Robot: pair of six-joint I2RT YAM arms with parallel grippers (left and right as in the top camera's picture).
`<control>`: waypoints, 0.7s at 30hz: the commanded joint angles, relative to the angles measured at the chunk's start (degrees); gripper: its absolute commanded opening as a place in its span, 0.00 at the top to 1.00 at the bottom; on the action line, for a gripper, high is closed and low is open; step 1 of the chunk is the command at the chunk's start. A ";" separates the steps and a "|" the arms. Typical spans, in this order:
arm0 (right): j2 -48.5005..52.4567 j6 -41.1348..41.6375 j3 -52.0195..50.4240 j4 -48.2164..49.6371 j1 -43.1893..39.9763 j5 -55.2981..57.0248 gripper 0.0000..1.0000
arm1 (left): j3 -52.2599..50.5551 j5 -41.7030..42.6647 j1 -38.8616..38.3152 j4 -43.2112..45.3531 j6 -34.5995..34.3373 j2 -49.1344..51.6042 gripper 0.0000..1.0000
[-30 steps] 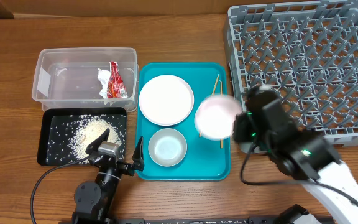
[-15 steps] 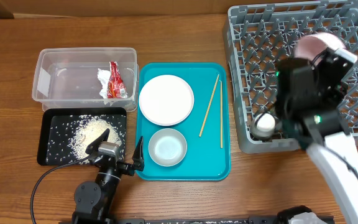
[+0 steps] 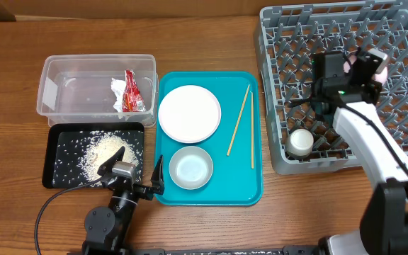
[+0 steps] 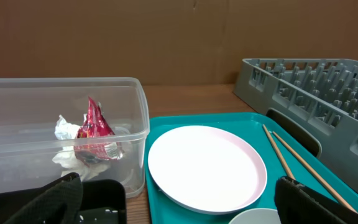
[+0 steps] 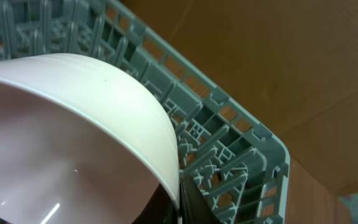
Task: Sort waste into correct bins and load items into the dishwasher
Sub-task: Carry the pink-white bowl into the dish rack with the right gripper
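Note:
My right gripper (image 3: 363,65) is shut on the rim of a pale pink bowl (image 5: 73,137) and holds it tilted over the grey dish rack (image 3: 402,42). A white cup (image 3: 301,142) stands in the rack's near left corner. The white plate (image 3: 189,113), the second bowl (image 3: 190,168) and two chopsticks (image 3: 238,120) lie on the teal tray (image 3: 253,191). The red-and-white wrapper (image 3: 129,92) lies in the clear tub (image 3: 55,71). Rice (image 3: 105,152) lies in the black tray (image 3: 55,173). My left gripper (image 3: 133,173) is open and empty by the table's front edge.
The left wrist view shows the plate (image 4: 207,165), the wrapper (image 4: 95,127) in the tub, the chopsticks (image 4: 284,162) and the rack's wall (image 4: 328,87). Bare wood lies behind the tub and the teal tray.
My right arm has carried the pink bowl from the teal tray's right side up over the dish rack. The cup in the rack and the chopsticks have come fully into view. The left arm has not moved.

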 commanded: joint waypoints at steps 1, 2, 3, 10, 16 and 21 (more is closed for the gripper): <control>3.58 -3.85 0.83 0.07 0.35 0.57 0.96 | -0.17 0.76 0.39 -0.11 0.24 -0.61 0.00; 4.46 -3.87 0.83 -0.20 0.35 0.57 0.96 | -0.17 0.76 0.39 -0.11 0.24 -0.61 0.00; 5.20 -3.85 0.83 -0.55 0.37 0.52 0.96 | -0.17 0.76 0.39 -0.11 0.24 -0.61 0.00; 6.01 -3.80 0.83 -3.21 4.11 -1.40 0.96 | -0.17 0.76 0.39 -0.11 0.24 -0.61 0.00; 5.99 -3.80 0.83 -5.40 7.89 -1.40 0.96 | -0.17 0.79 0.39 -0.11 0.24 -0.61 0.00; 5.73 -3.78 0.90 -9.20 10.05 -1.40 0.91 | -0.17 0.76 0.39 -0.11 0.24 -0.61 0.00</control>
